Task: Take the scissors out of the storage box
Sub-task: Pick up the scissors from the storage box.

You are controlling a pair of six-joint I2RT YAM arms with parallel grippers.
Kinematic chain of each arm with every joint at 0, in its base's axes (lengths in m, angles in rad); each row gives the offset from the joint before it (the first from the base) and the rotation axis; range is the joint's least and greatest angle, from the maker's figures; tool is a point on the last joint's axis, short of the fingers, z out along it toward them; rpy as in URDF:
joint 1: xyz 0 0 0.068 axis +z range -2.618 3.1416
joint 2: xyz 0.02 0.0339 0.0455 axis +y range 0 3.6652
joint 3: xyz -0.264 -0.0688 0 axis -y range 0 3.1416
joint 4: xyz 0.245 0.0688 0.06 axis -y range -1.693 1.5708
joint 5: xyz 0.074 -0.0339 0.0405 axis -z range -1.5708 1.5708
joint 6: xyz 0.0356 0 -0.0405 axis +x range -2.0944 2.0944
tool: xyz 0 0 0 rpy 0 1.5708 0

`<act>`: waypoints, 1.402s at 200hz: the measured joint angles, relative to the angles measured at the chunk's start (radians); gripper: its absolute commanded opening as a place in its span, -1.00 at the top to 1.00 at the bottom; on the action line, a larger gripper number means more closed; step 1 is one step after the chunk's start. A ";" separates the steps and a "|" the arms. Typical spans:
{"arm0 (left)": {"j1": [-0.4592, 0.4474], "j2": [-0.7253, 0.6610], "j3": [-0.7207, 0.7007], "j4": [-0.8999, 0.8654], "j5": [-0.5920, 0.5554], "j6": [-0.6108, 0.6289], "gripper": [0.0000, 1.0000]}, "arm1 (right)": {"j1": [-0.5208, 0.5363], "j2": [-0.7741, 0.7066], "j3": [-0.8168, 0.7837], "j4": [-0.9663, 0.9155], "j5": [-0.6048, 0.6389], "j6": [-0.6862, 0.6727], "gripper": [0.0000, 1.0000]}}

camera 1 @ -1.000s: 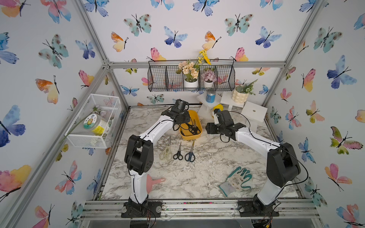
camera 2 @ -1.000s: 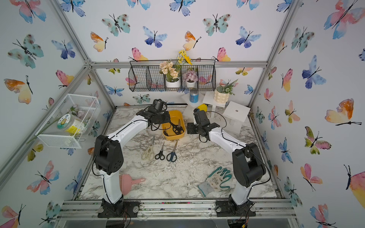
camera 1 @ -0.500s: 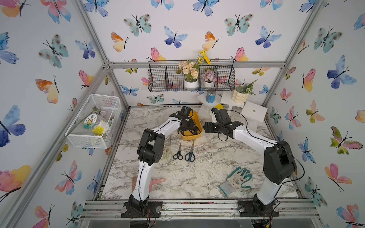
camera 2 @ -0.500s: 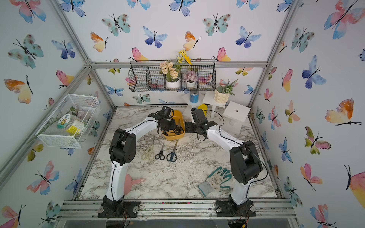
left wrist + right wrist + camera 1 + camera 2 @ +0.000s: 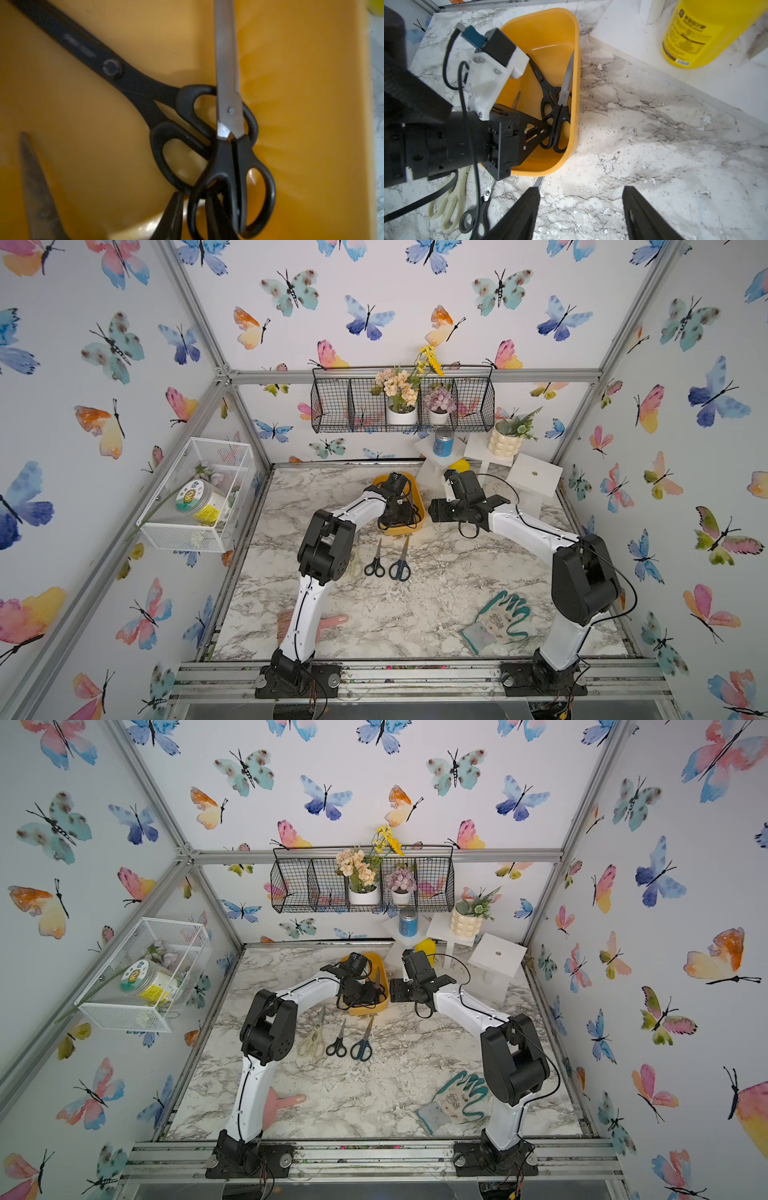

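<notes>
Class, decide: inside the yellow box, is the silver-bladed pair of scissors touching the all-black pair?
Touching. The left wrist view shows the silver-bladed scissors lying directly across the handle loop of the all-black scissors, with no gap between them.

Storage box crowded: left end effector, crossed scissors inside; marble beside box (toward yellow bottle) open.

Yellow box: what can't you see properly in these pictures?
- Yellow-orange plastic storage box, both top views: the left arm covers most of its inside.
- Dull-bladed metal scissors, left wrist view: handles cut off by the picture's edge.
- Left gripper's fingers, right wrist view: among the black-handled scissors' loops; whether they pinch one is unclear.
</notes>
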 measured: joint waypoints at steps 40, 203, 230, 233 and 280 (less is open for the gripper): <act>0.001 -0.001 0.000 -0.002 0.000 -0.003 0.94 | 0.000 0.000 0.000 0.000 -0.001 0.000 -0.38; 0.021 -0.389 -0.298 0.075 0.006 -0.014 0.98 | 0.013 0.057 0.064 0.140 -0.245 0.017 -0.43; 0.017 -0.412 -0.329 0.091 0.019 -0.022 0.98 | 0.016 0.099 0.068 0.161 -0.297 0.019 -0.38; 0.017 -0.414 -0.331 0.092 0.020 -0.023 0.98 | 0.017 0.104 0.068 0.163 -0.302 0.020 -0.37; 0.005 -0.437 -0.357 0.103 0.031 -0.027 0.98 | 0.026 0.140 0.069 0.189 -0.381 0.042 -0.16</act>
